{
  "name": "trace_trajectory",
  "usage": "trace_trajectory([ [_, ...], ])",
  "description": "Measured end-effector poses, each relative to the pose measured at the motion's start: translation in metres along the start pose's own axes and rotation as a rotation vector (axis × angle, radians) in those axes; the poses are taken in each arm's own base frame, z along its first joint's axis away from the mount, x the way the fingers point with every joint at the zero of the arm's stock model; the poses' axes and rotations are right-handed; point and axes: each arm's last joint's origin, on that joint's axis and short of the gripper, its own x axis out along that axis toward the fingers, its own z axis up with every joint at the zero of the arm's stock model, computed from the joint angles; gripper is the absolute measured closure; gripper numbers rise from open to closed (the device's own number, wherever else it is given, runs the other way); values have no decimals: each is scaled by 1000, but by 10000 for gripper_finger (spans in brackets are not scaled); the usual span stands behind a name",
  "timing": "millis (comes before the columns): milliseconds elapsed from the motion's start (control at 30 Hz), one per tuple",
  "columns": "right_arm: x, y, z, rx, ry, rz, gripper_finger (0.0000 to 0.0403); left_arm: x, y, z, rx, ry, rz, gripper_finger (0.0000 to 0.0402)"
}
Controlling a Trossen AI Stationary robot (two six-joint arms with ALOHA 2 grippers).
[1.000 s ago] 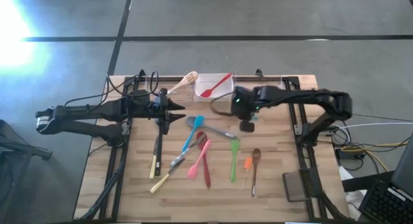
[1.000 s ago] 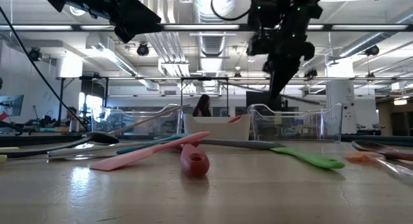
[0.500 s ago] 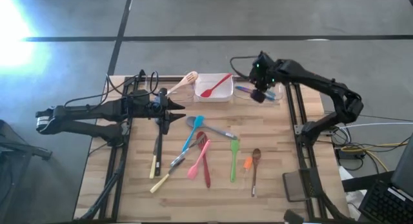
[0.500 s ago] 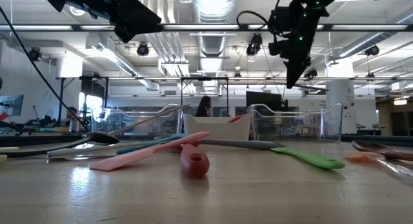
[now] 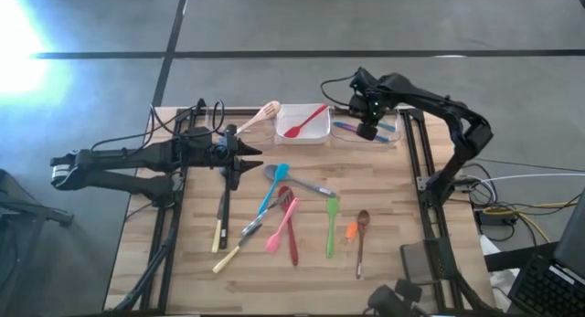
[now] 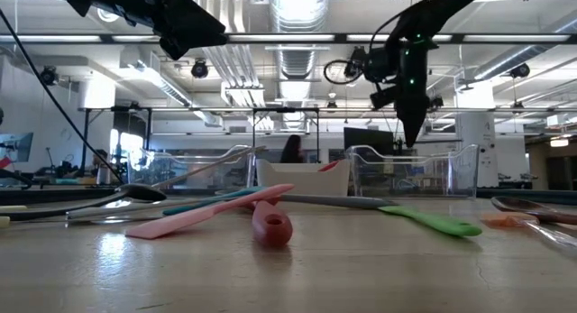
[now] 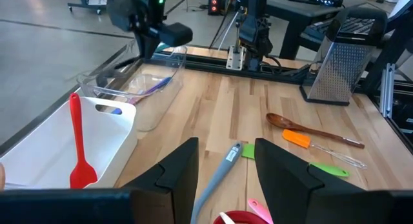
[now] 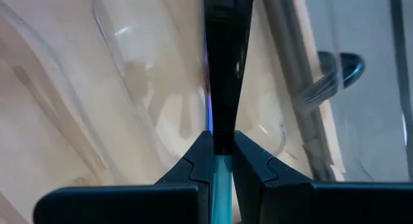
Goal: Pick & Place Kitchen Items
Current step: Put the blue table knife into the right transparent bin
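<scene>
Butcher-block planks of a wooden work table (image 5: 384, 253) carry a loose scatter of kitchen utensils, with an open workshop floor and ceiling ducts behind. At the far edge, the right gripper (image 5: 367, 130) hangs above a clear plastic tray (image 5: 395, 136), its two dark fingers (image 8: 248, 162) clamped on a slim teal-handled utensil (image 8: 221, 185) that points down into the tray. Beside that tray stands a white rectangular tray (image 5: 320, 135) holding a red silicone spoon (image 5: 303, 122); a pale wooden slotted spoon (image 5: 259, 116) leans out of a second clear tray just to its left.

Mid-table lie a teal spatula (image 5: 272, 187), a grey-handled steel ladle (image 5: 297, 182), a pink spatula (image 5: 281, 226), a red spoon (image 5: 290, 227), a green spatula (image 5: 331, 224), a small orange-handled whisk (image 5: 350, 232) and a dark wooden spoon (image 5: 361, 239). A black-handled utensil (image 5: 222, 207) and two wooden-handled knives (image 5: 234, 247) rest nearer the left arm.

The left gripper (image 7: 222, 161) waits over the table's left side, fingers apart and empty. A steel box grater (image 7: 338, 70) stands on the table.
</scene>
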Motion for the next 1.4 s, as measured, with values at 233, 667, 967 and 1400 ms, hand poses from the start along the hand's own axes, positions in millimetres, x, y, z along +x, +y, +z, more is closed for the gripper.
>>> trace_trajectory([
  [233, 21, -10, 2, 15, 50, 15, 381, 0, 0, 0, 6, 0, 0, 245],
  [667, 58, -19, 12, 25, 78, 40, 381, 0, 0, 0, 7, 2, 0, 245],
  [967, 80, -18, 11, 23, 95, 68, 381, 0, 0, -1, 7, 9, 0, 245],
  [1400, 100, -17, -1, 41, 80, 90, 381, 0, 0, -1, 6, 8, 0, 245],
])
